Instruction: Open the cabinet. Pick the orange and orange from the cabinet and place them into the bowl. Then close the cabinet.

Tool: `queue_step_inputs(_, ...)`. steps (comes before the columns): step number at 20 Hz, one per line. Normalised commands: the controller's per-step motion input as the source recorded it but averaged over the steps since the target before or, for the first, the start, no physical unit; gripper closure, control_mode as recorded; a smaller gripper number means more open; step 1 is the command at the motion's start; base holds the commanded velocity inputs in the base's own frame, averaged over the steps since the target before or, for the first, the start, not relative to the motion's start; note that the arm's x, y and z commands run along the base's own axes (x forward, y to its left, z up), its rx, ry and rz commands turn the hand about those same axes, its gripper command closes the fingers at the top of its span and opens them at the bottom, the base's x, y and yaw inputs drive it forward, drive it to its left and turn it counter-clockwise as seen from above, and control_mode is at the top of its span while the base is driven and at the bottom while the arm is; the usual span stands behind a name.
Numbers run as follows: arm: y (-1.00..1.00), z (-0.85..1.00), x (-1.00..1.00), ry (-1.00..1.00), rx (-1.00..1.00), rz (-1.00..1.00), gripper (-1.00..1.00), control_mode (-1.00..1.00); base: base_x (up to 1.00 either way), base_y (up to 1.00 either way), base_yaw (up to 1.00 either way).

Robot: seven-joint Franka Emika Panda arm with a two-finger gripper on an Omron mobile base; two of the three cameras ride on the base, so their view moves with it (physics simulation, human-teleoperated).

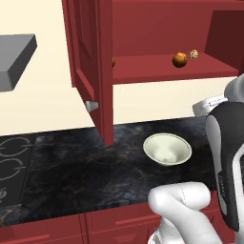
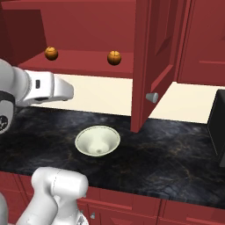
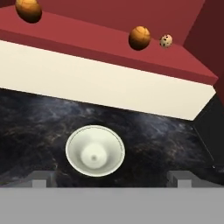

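Rendered frames, evenly and brightly lit, no visible light source or glare. Shading is soft: the cabinet [image 1: 157,33] interior reads darker, the bowl [image 3: 95,150] shows a faint inner gradient. Edges slightly soft, low resolution; no lens distortion.

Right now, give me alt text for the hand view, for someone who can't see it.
A cream-white bowl sits empty on a dark marbled counter, straight ahead of the open pincer. Above it, on the red cabinet shelf, rest two oranges, with a small tan speckled ball beside the right-hand one.
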Motion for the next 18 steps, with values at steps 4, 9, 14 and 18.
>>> queue_step_inputs(4, -0.34, 0.21, 0.09, -0.06, 0.0, -0.1, -1.0, -1.0, 0.0, 0.0, 0.0)
queue_step_inputs(9, -0.24, 0.19, 0.11, -0.05, 0.0, -0.06, -1.0, -1.0, 0.0, 0.0, 0.0)
queue_step_inputs(14, -0.08, 0.23, 0.09, -0.05, 0.0, -0.06, -1.0, -1.0, 0.0, 0.0, 0.0)
queue_step_inputs(18, 0.0, 0.12, 0.27, -0.06, 0.0, -0.08, -1.0, -1.0, 0.0, 0.0, 0.0)
